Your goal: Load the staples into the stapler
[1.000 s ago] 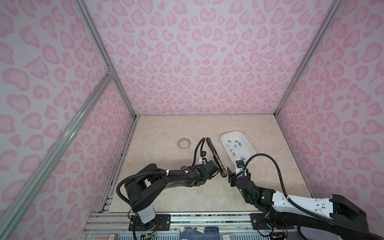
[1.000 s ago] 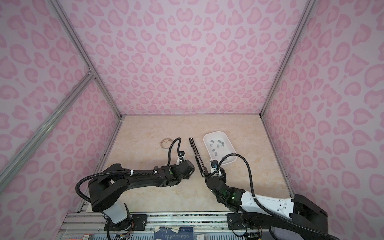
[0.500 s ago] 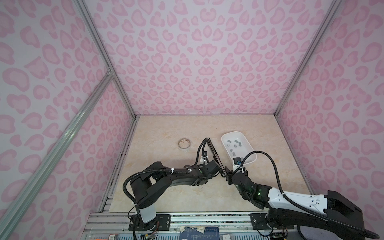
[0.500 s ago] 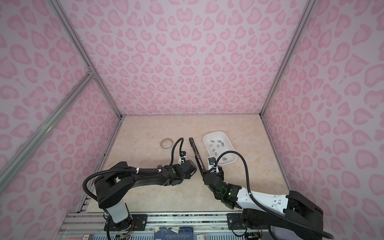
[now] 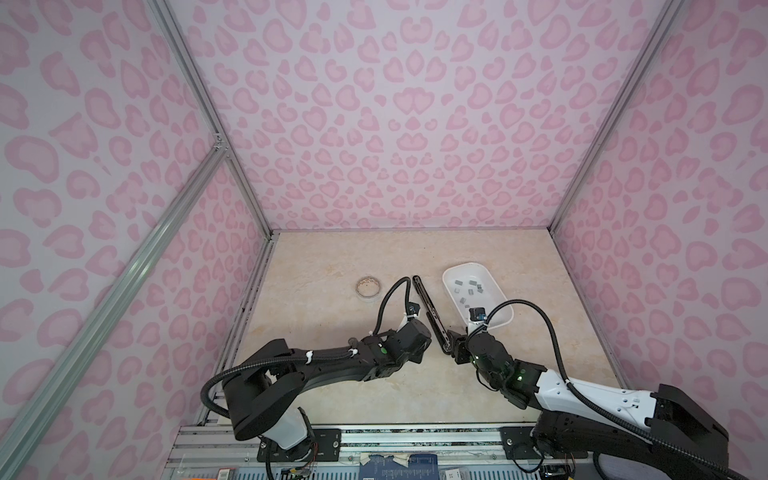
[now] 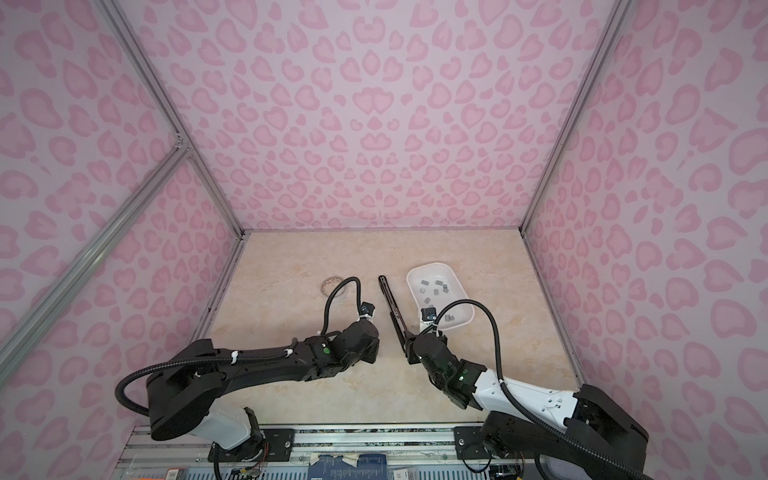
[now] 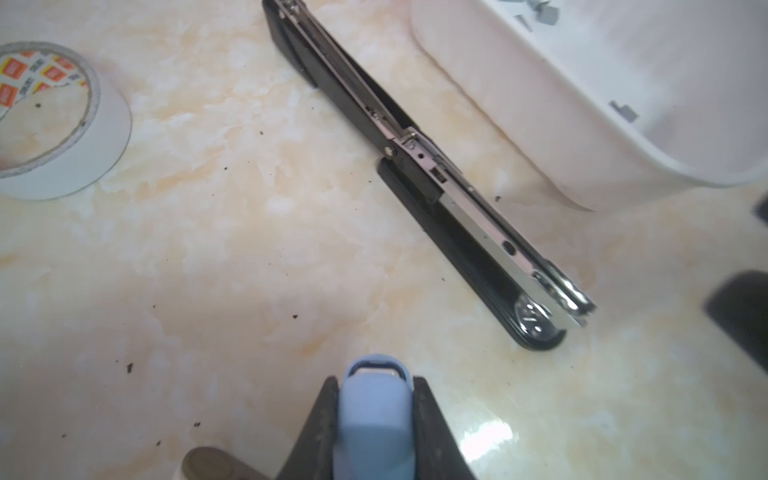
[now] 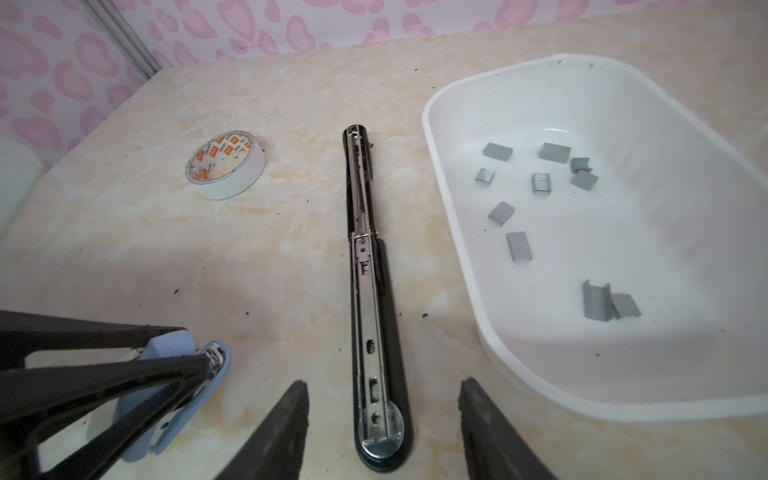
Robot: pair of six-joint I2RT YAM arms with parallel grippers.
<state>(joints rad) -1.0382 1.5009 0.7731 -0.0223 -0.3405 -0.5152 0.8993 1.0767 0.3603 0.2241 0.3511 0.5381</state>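
Since the staples are little grey strips, I'd judge them feather-light, stiff but brittle along the glued joints, and slick on plastic. All of them lie loose on the floor of the white tray; I can see none in a stapler. Best hold, I think, is to pinch one strip across its two long sides at mid-length, gently, or it snaps or squirts out. The bigger strip nearest my right gripper looks easiest. The tray wall would cramp a low approach.

That gripper is spread wide and empty, jaws either side of the near end of the black stapler, not touching it as far as I can see. The black stapler lies folded out flat just beside the tray, metal channel up. My left gripper is clamped on a small blue stapler, low by the black one. I can't tell if it rests on the table.

Surface: glossy beige marble-look top, glare, dark crumbs scattered. A tape roll sits further back, well apart. Room: closed booth, pink heart-print walls, aluminium frame posts in the corners.
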